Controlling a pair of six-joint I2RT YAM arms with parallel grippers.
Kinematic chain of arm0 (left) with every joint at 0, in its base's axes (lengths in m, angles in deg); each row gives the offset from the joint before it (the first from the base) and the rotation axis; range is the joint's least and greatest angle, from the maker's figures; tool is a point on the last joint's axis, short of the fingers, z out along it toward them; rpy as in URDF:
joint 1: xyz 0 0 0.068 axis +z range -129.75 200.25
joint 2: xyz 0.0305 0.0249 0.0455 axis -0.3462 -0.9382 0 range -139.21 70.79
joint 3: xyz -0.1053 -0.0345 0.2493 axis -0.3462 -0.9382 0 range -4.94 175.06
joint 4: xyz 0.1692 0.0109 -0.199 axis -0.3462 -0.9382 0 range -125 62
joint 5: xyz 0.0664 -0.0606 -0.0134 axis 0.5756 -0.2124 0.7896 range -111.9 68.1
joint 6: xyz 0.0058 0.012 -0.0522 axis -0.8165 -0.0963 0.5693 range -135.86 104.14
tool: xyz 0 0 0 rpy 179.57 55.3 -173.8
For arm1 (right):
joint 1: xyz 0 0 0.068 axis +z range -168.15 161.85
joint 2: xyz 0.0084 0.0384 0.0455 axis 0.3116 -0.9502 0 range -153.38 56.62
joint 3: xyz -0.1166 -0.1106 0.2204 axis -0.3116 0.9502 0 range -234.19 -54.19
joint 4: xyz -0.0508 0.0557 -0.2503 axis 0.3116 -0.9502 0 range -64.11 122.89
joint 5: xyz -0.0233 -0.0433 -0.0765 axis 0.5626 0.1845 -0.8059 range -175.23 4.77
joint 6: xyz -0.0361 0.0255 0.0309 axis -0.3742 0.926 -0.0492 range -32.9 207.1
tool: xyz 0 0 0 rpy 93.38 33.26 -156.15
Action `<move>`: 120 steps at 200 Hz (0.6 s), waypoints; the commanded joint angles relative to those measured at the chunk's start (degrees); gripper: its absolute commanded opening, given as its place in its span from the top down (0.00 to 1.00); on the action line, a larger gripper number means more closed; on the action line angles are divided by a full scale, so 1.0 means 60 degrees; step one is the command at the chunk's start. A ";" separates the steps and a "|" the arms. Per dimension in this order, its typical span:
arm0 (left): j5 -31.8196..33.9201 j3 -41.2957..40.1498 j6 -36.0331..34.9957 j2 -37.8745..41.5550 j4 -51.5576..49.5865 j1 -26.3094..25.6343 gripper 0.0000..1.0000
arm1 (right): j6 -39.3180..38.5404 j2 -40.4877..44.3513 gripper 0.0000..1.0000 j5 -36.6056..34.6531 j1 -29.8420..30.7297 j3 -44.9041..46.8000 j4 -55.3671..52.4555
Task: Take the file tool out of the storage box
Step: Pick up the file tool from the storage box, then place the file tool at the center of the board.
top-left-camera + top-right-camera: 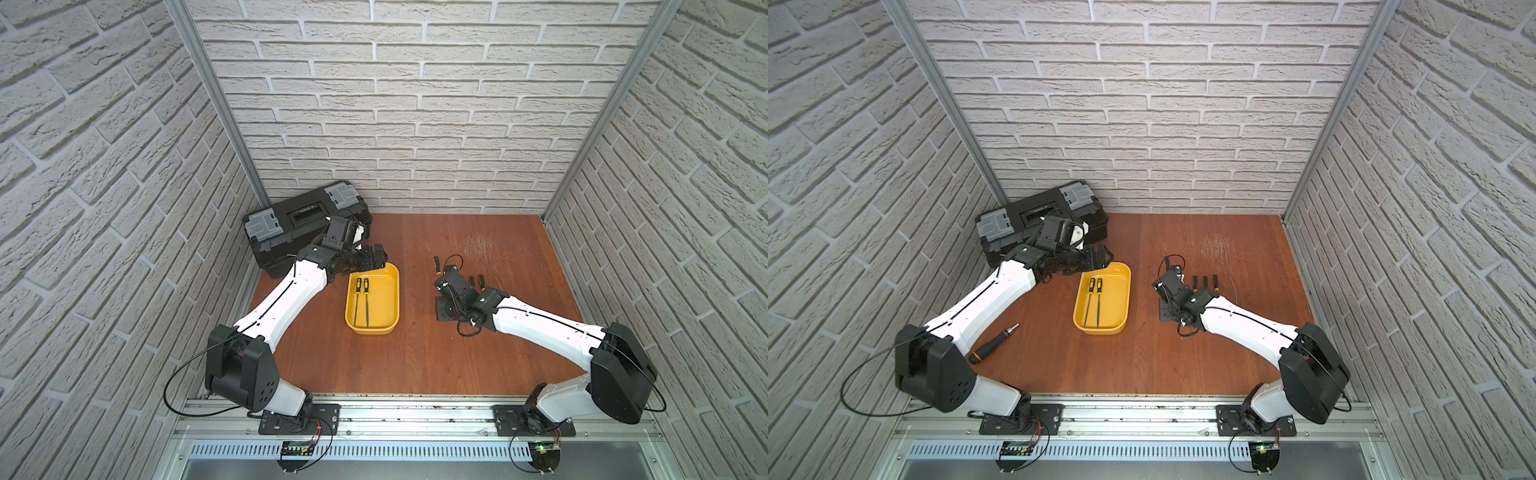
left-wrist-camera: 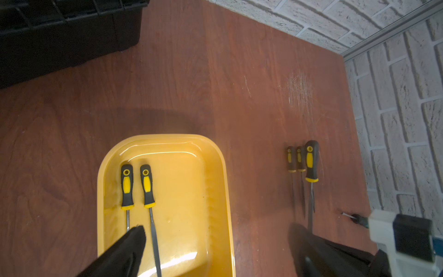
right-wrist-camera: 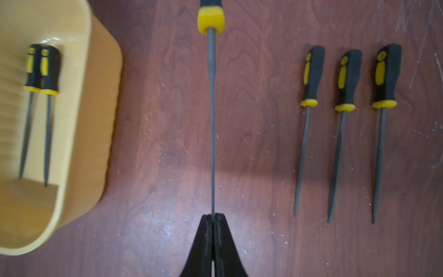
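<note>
One file (image 3: 212, 120) tip-clamped in right claw (image 3: 212, 215), left claw (image 1: 376, 257) spread above storage box (image 1: 382, 299)

bright, even light; brick walls (image 1: 415, 124) bow at the edges in both top views. white glare on the yellow storage box (image 2: 167, 138) floor; the right wrist view shows it blurred.

Table (image 1: 415, 353): storage box (image 1: 372, 331), toolbox (image 1: 291, 224), three files (image 3: 345, 106), screwdriver (image 1: 995, 342).
</note>
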 commanded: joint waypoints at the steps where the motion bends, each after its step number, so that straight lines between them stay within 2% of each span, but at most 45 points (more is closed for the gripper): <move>1: 0.0223 -0.0148 -0.0309 0.0079 -0.0252 0.0008 0.02 | 0.0198 0.0044 0.97 -0.0247 -0.0276 0.0266 -0.0004; 120: 0.0646 -0.0185 -0.0471 -0.0014 -0.0158 -0.0226 0.01 | 0.0043 -0.0554 0.97 0.0342 -0.1054 0.1088 0.0842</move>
